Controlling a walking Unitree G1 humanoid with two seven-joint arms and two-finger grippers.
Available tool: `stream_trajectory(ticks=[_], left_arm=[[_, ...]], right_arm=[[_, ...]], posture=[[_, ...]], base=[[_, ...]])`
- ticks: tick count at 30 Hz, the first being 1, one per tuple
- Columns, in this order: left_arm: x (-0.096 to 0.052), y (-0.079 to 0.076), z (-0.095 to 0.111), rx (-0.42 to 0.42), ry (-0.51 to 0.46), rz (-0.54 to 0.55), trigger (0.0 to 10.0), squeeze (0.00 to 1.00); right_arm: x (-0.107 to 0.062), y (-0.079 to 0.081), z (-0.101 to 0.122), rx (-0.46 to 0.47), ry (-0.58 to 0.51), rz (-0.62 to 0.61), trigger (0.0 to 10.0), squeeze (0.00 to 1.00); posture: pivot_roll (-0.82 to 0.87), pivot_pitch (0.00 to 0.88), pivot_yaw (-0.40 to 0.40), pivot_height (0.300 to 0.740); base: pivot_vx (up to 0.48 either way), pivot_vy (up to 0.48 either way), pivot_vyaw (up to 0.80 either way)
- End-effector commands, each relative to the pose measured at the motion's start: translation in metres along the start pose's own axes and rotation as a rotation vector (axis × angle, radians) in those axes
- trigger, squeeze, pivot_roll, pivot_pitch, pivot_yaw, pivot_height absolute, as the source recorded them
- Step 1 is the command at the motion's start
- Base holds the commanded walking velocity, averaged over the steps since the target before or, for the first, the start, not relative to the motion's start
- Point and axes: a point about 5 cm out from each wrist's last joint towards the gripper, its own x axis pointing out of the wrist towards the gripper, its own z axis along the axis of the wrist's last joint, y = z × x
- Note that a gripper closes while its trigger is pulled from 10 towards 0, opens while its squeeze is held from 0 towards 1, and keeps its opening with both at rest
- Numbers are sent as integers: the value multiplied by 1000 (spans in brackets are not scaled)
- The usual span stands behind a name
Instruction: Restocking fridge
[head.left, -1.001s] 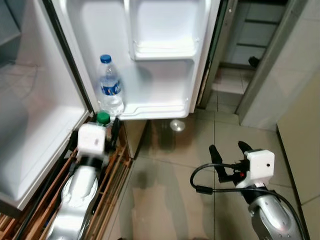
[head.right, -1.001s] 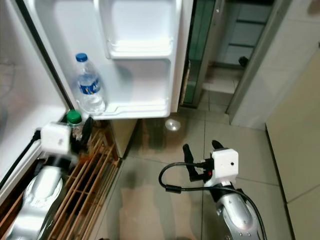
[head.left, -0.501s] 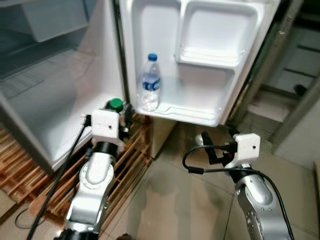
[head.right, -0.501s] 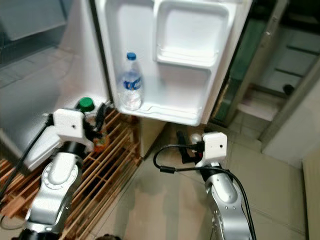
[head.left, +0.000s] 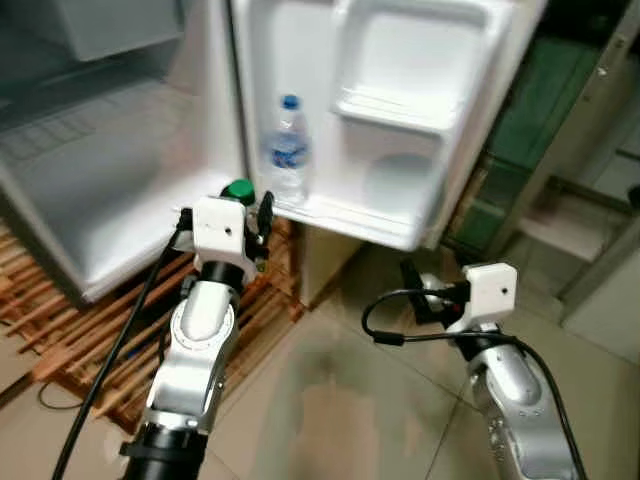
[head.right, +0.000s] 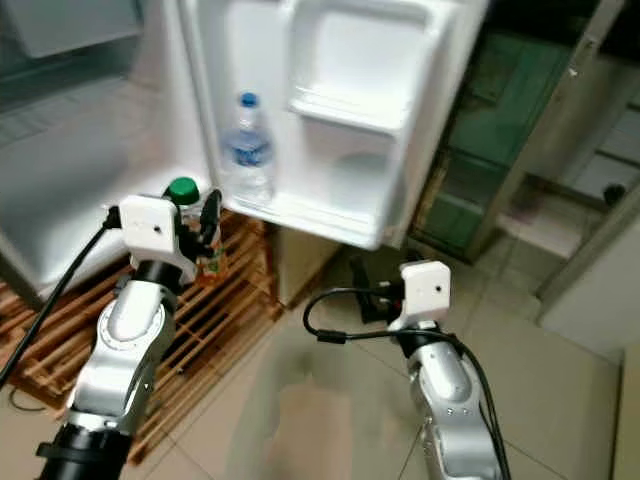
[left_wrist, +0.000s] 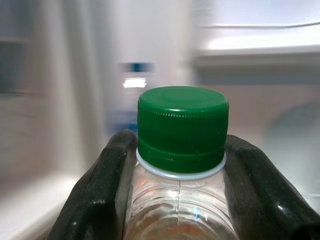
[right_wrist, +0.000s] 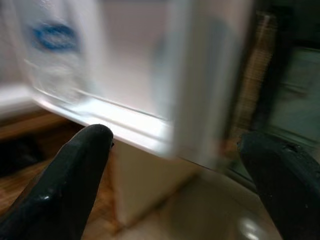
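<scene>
Left wrist view: green-capped clear bottle.

The open fridge door's bottom shelf carries one upright water bottle (blue cap, blue label) at its hinge end, above a tiled floor bearing a wooden slatted pallet.

The left gripper holds a green-capped bottle before the open fridge door, where a water bottle stands at the bottom shelf's left end.
</scene>
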Motion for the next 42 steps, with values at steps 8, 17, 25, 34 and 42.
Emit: stream_trajectory(ticks=[8,17,25,34,42], left_arm=[[5,2,4,27,-19,-22,10000,0],[4,-4,6,-5,-41,-51,10000,0],[3,-1,18,-38,-103,23,10000,0],[2,10,32,-74,-152,116,10000,0],[6,9,43,-50,-179,134,10000,0]], right_arm=[[3,1,4,-10,-31,21,10000,0],[1,-13,-5,-62,-11,-70,10000,0],[5,-6,-5,-52,-25,-30,10000,0],[3,5,7,-51,-59,-6,10000,0],[4,8,14,-50,-69,18,10000,0]], posture=[[-146,0,10,740],[-146,0,5,740],[-138,0,3,740],[-134,0,2,740],[-137,0,-1,740]], base=[[0,0,0],[0,0,0],[470,0,0],[418,109,0],[40,405,0]])
